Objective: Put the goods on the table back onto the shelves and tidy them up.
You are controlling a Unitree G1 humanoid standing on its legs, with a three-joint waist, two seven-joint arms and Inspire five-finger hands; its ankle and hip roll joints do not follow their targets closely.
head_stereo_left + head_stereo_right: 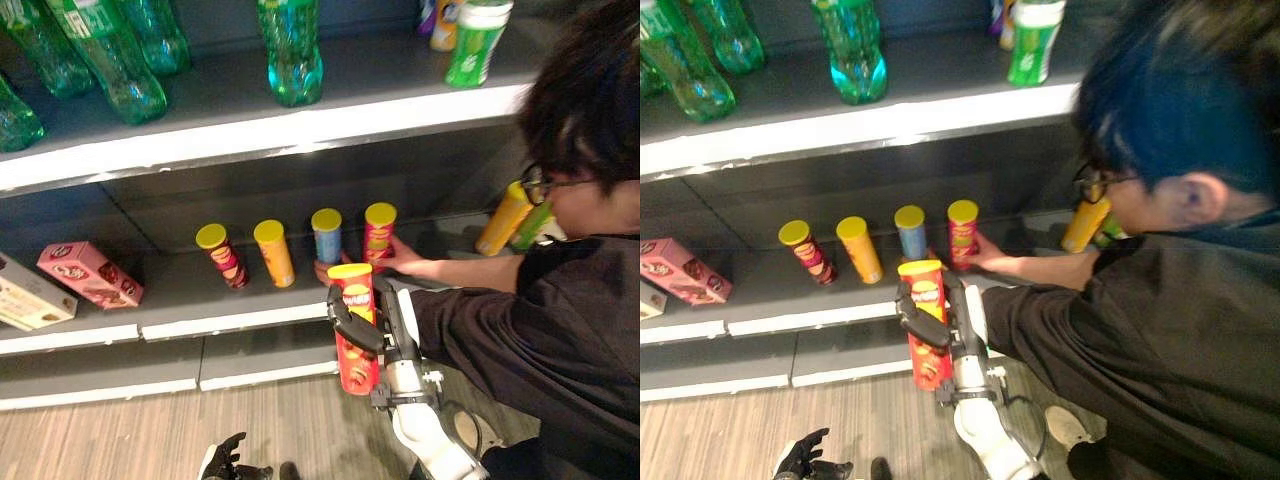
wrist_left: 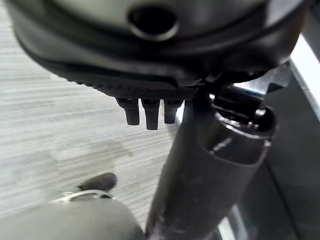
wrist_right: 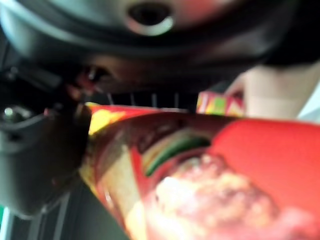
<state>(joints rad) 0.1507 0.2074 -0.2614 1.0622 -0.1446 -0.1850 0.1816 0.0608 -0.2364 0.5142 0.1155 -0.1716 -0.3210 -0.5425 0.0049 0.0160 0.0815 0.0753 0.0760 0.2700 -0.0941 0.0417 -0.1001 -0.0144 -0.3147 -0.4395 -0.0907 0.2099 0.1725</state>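
Right hand [image 1: 385, 325] has its fingers wrapped around a tall red crisp can with yellow lid [image 1: 356, 340], just before the grey metal shelf [image 1: 180, 290] over wood-look flooring [image 1: 150, 435]; left hand [image 1: 222, 460] hangs low, fingers loosely curled, holding nothing.

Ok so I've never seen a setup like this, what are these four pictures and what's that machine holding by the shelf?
This is a humanoid robot with two arms. The two wide pictures come from its head cameras, looking down at a store shelf. The two close, dark ones come from cameras on its wrists. Its right hand has its fingers curled round a red chip can, held upright before the shelf. Several more cans stand on the shelf, with a pink box to their left. A person beside the robot touches one can. The left hand hangs low over the floor.
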